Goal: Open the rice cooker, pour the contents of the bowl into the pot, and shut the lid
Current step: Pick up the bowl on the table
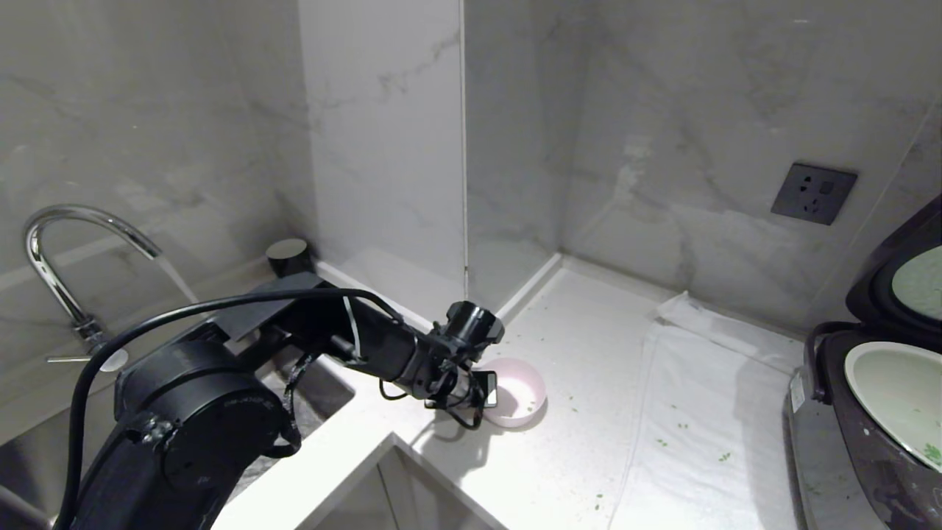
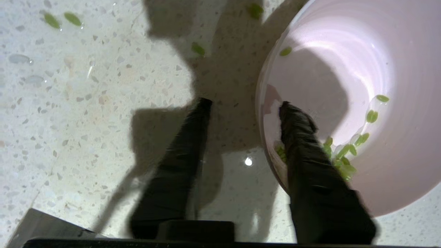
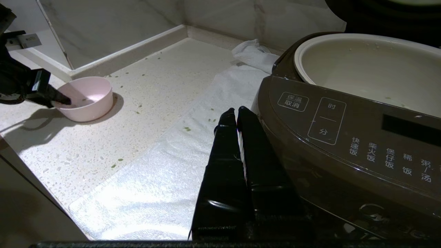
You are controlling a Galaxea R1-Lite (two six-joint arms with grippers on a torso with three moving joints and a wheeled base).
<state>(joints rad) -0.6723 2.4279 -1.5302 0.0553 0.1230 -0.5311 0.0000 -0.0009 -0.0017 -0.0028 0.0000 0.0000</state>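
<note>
1. Nearest the head camera: left arm's black joint housing, reaching across the sink corner toward the bowl.
2. Left pincer straddling the bowl's rim, one finger inside, the other outside over the speckled surface; jaws partly apart, no firm grip visible.
3. Green contents pooled low in the bowl; loose green bits scattered over the surface and the white cloth.
4. Rice cooker far right on the cloth, well apart from the bowl; lid raised, pot exposed with a few green bits inside.
5. Right pincer closed, empty, just beside the cooker's front panel.
6. Faucet at far left, wall socket above the cooker.
</note>
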